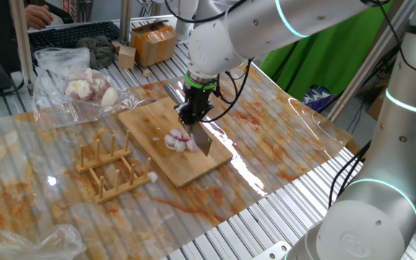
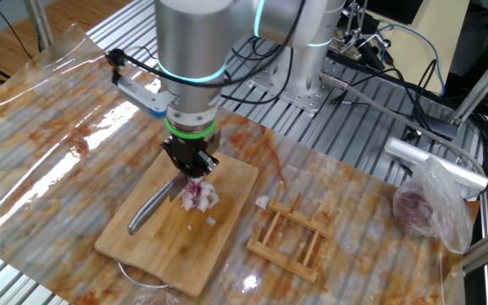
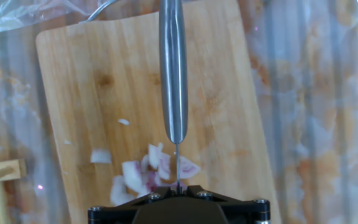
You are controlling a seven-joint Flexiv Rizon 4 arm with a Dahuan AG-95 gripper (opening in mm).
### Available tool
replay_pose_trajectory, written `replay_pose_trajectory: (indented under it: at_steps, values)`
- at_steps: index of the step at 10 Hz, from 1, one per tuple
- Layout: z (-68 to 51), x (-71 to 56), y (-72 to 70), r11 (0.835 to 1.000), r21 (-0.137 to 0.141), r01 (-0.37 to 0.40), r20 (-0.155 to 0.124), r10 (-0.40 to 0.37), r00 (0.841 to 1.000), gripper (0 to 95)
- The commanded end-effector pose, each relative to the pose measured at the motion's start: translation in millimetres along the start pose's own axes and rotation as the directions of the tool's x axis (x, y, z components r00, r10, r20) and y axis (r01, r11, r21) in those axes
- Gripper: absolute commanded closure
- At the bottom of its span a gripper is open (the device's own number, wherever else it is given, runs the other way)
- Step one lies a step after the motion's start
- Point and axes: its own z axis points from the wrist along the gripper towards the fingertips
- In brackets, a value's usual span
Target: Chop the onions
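Gripping the knife firmly, the claw is hovering just above the onions, blade held upright over the bamboo board at mid-frame.

I count one bamboo board, one knife, one wooden rack, one heap of diced onions with too many bits to number, one plastic bag of whole bulbs, one cardboard box, and my one pincer.
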Motion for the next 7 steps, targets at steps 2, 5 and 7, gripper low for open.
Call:
replay_pose_trajectory:
  at_steps: [2, 5, 7]
  values:
    - [-0.4, -0.2, -3.8, 1.0, -0.003, 0.007, 0.002, -0.007, 1.0, 95.0]
    - [0.1, 0.7, -3.6, 1.0, -0.005, 0.006, 0.001, -0.006, 1.0, 95.0]
    - [1.1, 2.9, -3.3, 1.0, -0.005, 0.003, 0.001, -0.003, 1.0, 95.0]
